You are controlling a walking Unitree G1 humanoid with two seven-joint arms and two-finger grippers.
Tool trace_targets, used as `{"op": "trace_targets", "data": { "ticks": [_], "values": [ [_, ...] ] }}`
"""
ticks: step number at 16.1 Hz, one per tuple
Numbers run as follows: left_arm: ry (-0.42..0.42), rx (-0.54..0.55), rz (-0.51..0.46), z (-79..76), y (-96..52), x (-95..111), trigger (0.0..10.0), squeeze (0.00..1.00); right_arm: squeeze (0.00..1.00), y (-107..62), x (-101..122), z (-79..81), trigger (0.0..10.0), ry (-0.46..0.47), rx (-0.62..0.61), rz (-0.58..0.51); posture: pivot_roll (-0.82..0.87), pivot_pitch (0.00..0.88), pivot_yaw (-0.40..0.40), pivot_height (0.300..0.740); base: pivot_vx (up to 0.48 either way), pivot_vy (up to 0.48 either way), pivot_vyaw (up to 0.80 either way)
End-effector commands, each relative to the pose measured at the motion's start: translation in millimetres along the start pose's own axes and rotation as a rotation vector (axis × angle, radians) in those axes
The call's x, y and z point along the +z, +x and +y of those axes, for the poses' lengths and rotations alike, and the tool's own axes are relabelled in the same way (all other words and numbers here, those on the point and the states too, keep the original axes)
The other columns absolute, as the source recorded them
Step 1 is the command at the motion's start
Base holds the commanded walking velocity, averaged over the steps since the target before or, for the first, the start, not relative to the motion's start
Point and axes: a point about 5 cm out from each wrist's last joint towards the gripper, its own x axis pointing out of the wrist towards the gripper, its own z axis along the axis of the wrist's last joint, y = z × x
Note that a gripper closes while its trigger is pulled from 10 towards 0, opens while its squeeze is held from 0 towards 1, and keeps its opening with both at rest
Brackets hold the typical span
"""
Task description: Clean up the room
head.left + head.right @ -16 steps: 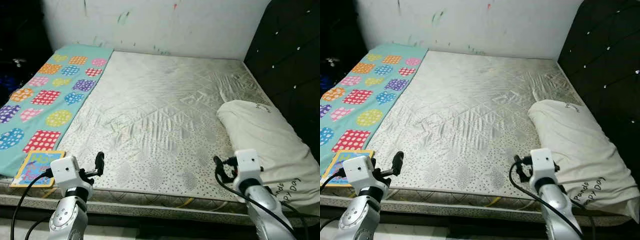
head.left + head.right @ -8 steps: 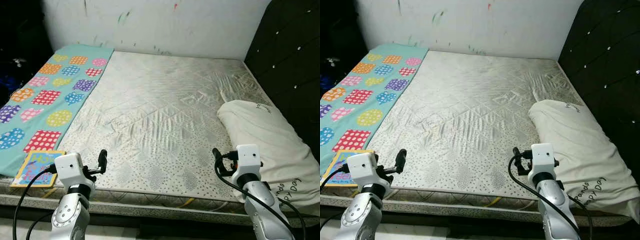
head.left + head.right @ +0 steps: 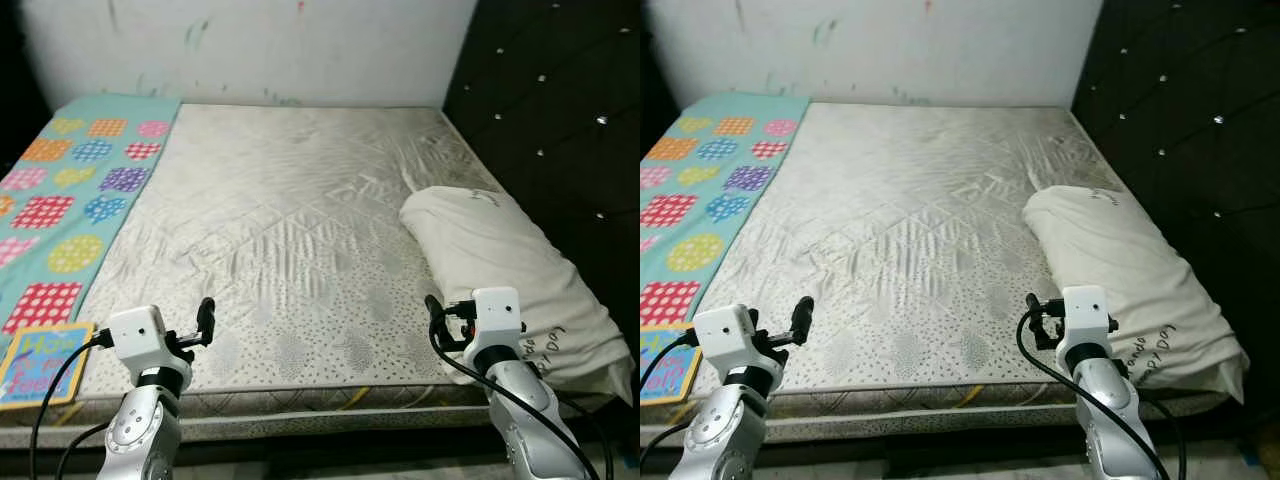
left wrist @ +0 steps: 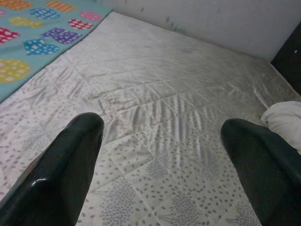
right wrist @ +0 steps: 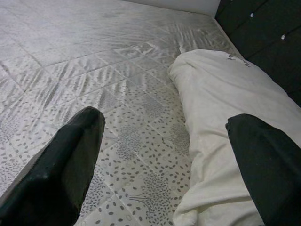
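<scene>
Left claw [image 4: 160, 155]: fingers spread wide, holding nothing — raised over the near edge of the bed, toward its left side.
Right claw [image 5: 164, 160]: fingers also spread wide and empty, raised over the near edge of the bed, one finger [image 5: 263, 165] above the pillow and the other above the bare mattress.
Pillow [image 3: 500, 270]: a long white pillow lying on the right side of the bed, next to the dark headboard; its long axis runs from the near right corner away toward the far wall, slightly slanted inward at the far end.
Pillow and claws: its near end lies just beside and partly under the right claw; it is well apart from the left claw.
Writing on pillow: dark script near the near end reads roughly "Panda … Day" — the middle word is too small to read; more small writing at the far end cannot be read.
Mattress [image 3: 290, 220]: pale, quilted in diamonds, wrinkled in the middle.
Blanket [image 3: 70, 180]: teal with coloured dotted patches, spread along the left side of the bed.
Book [image 3: 40, 350]: a colourful flat book at the near left corner, just beside the left arm; its title cannot be read fully.
Headboard [image 3: 560, 110]: black, tufted with shiny studs.
</scene>
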Motion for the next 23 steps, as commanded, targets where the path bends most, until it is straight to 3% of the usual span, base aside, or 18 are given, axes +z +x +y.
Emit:
{"op": "trace_targets", "data": {
  "ticks": [1,8,13,23],
  "values": [
    [0.004,0.000,-0.003,0.8,0.8,2,10.0,0.00,0.00,2.4,3,-1.2,10.0,0.000,0.001,-0.004,-0.08,0.000,-0.044,0.740,0.000,0.322,-0.43],
    [0.004,-0.001,-0.003,0.4,1.7,2,10.0,0.00,0.00,3.7,3,0.4,10.0,-0.001,0.005,-0.005,-0.08,0.000,-0.043,0.740,0.000,0.401,-0.42],
    [0.004,0.001,-0.005,-0.5,3.8,3,10.0,0.00,0.00,6.0,5,1.5,10.0,-0.004,0.012,-0.013,-0.09,0.000,-0.030,0.740,0.000,0.480,0.00],
    [-0.006,0.048,-0.024,-3.4,7.1,9,10.0,0.00,0.00,15.1,20,25.5,10.0,-0.097,0.131,-0.084,-0.12,0.000,-0.033,0.740,0.000,0.480,0.00]
  ]
}}
